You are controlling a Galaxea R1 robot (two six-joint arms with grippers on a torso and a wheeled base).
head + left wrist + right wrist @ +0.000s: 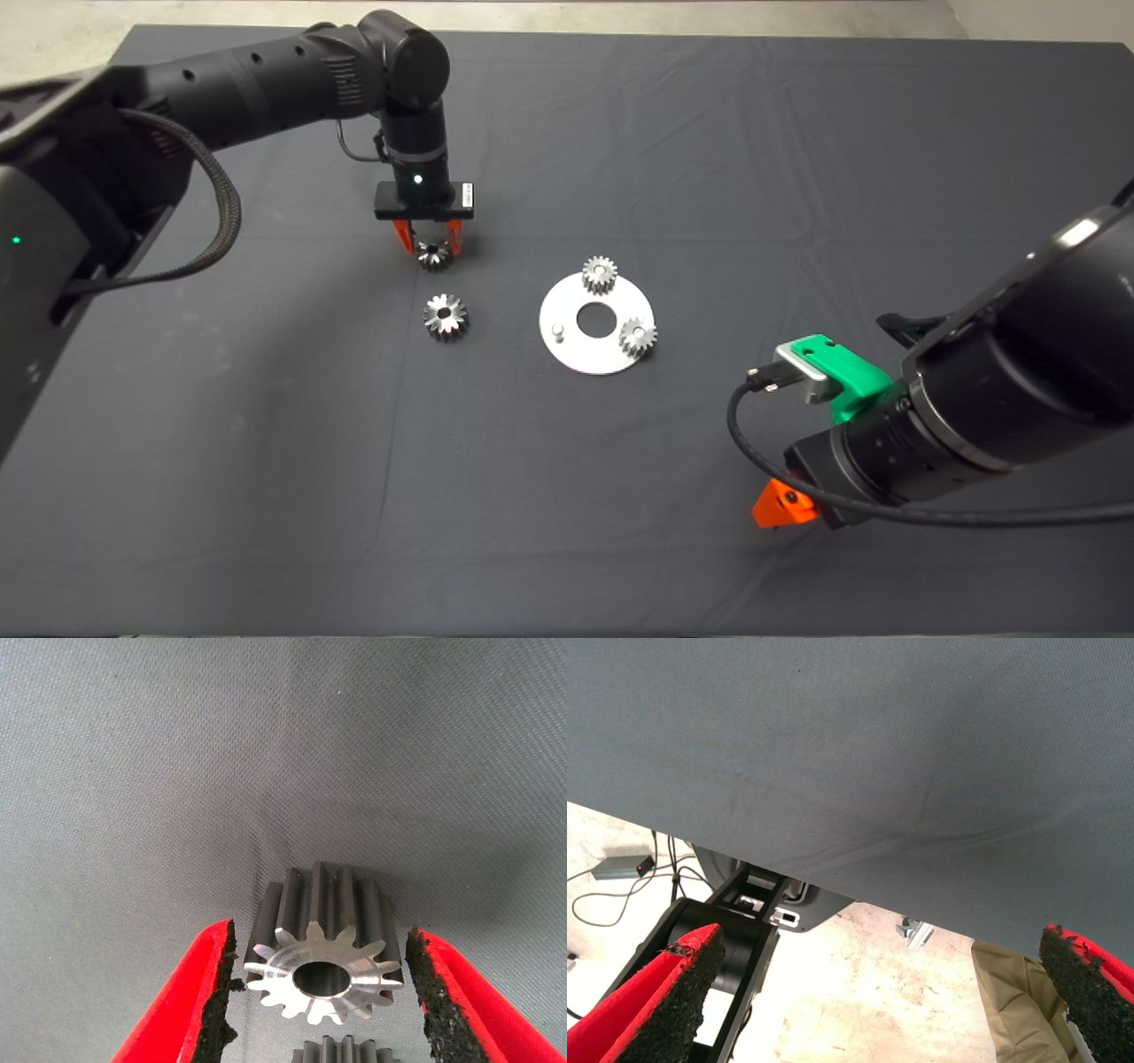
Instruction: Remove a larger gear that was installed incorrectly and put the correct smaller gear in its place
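**Left tool straddles smaller gear; larger gear lies free on bench mat**

The left tool point(429, 237) points straight down over the dark mat point(709, 133) on the bench, left of the round plate. Its two red fingers point(199, 992) stand spread, one on each side of the smaller gear point(433, 255). In the left wrist view a narrow gap shows between each black pad point(425, 992) and the gear's teeth, so nothing is pinched. The gear's bright end face and dark bore face that camera.

The larger gear point(446, 316) lies on the mat just beside the tool, on the side nearer the robot and apart from the smaller gear. It is off the plate. A toothed edge shows at the margin of the left wrist view, close to the smaller gear; whether it is this gear cannot be told.

The round silver plate point(585, 359) lies flat near the middle of the mat, with a round hole at its centre. Two mounted gears sit on it: one at the far rim point(600, 274), one at the right rim point(637, 337). A short bare peg point(558, 331) stands at the plate's left side.

The right tool point(784, 505) hangs at the lower right of the mat, well apart from all the parts. Its fingers point(664, 1001) are spread wide, holding nothing. Its wrist view shows the mat's edge, the pale floor point(859, 992) beyond and a cable point(602, 904).
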